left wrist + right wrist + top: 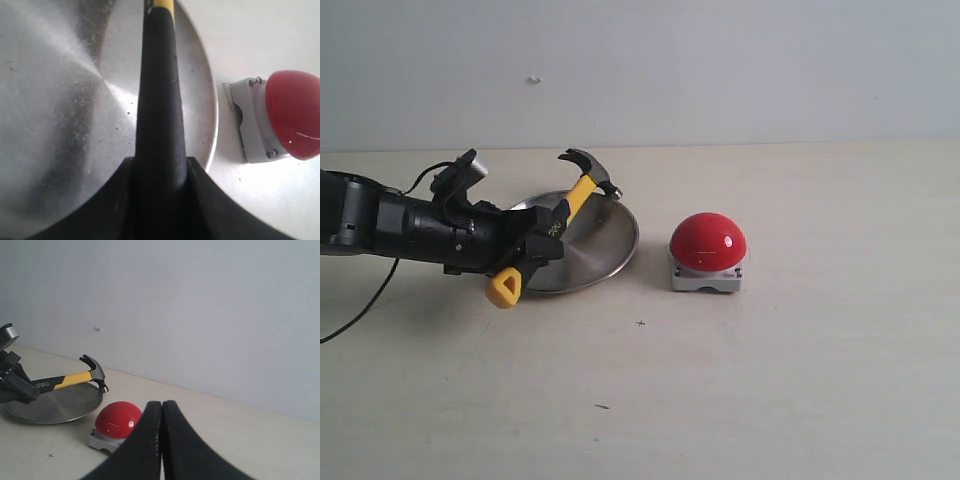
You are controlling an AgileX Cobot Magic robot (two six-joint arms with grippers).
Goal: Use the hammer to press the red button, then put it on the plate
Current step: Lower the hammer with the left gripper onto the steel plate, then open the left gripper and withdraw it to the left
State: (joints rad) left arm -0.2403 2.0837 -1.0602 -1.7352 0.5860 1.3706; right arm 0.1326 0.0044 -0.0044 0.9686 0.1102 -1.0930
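Observation:
My left gripper [542,242] is shut on the hammer [576,196], gripping its black-and-yellow handle [159,100] over the silver plate [605,245]. The dark steel head is raised over the plate's far right rim, and the yellow butt end sticks out toward the front. The red button [708,242] on its grey base stands to the right of the plate [60,100], apart from it; the left wrist view shows the button [292,120] too. My right gripper [161,405] is shut and empty, off to the right, with the button [118,421] and the hammer [75,379] in front of it.
The beige table [770,380] runs up to a plain pale wall [720,60]. A black cable [360,300] trails from the left arm across the table's left edge.

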